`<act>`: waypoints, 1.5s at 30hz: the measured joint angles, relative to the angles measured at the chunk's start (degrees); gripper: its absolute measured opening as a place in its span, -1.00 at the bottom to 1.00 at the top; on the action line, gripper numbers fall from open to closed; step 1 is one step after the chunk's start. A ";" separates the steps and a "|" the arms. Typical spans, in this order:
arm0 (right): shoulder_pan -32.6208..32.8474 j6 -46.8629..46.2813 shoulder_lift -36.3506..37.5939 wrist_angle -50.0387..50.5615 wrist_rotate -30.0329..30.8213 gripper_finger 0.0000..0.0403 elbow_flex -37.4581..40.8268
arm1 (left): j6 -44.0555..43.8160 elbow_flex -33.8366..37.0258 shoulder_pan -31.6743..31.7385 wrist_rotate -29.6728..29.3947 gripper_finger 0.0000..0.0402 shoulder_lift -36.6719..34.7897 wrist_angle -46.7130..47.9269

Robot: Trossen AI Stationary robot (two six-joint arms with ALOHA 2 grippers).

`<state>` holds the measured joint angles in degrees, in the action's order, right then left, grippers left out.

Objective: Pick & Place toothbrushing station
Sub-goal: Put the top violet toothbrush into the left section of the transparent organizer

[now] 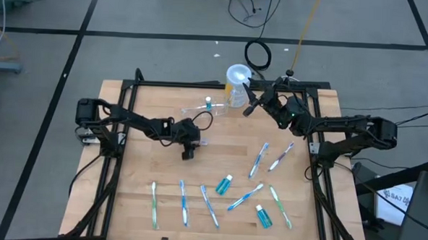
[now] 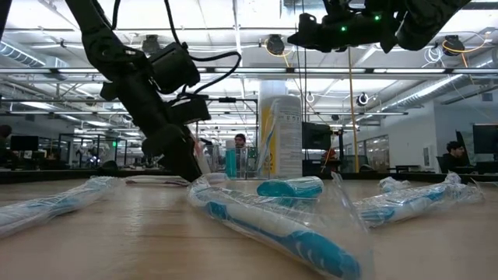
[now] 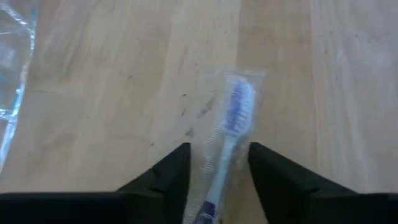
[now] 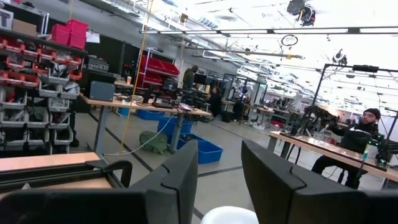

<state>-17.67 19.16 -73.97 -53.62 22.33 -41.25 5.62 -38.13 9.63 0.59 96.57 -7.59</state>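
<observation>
Eight wrapped toothbrushes point(image 1: 184, 203) lie on the table in the high view: five along the lower part of the frame, two right of centre, one at centre. Two teal tubes point(image 1: 224, 184) sit among the lower five. One clear cup point(image 1: 197, 108) and one yellow container point(image 1: 237, 92) are at upper centre. Two dark arms point(image 1: 138, 120) reach in.

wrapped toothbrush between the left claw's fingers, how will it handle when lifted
The wrapped toothbrush looks thin and light, so it should lift easily. Its clear wrapper seems loose and glossy, so it may slip or twist between the left claw fingers. The handle itself probably stays stiff.
</observation>
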 joint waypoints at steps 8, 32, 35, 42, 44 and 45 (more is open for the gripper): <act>-0.01 0.01 0.00 0.08 -0.02 -0.42 0.00 | 0.17 -1.16 -0.01 4.32 -0.83 -1.06 3.23; 0.13 -2.90 0.00 1.26 -0.09 -0.42 0.00 | 27.11 -7.26 -3.28 3.75 -0.96 -37.13 12.16; 0.13 -3.89 0.00 1.28 -0.09 -0.42 0.00 | 29.10 -6.24 0.05 10.21 -0.94 -39.74 4.74; 0.13 -3.93 0.00 3.49 -0.09 -0.42 0.00 | 26.26 2.35 10.31 20.55 -0.95 -38.45 -20.80; 0.15 -3.93 0.00 3.58 -0.09 -0.42 0.00 | 23.67 5.92 13.30 20.79 -0.95 -36.73 -29.67; 0.15 -3.93 0.00 3.69 -0.11 -0.42 0.00 | 22.66 7.54 14.81 20.88 -0.96 -35.38 -34.65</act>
<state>-17.52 15.22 -73.97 -49.93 22.22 -41.25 28.28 -30.59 24.44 21.46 61.20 -42.24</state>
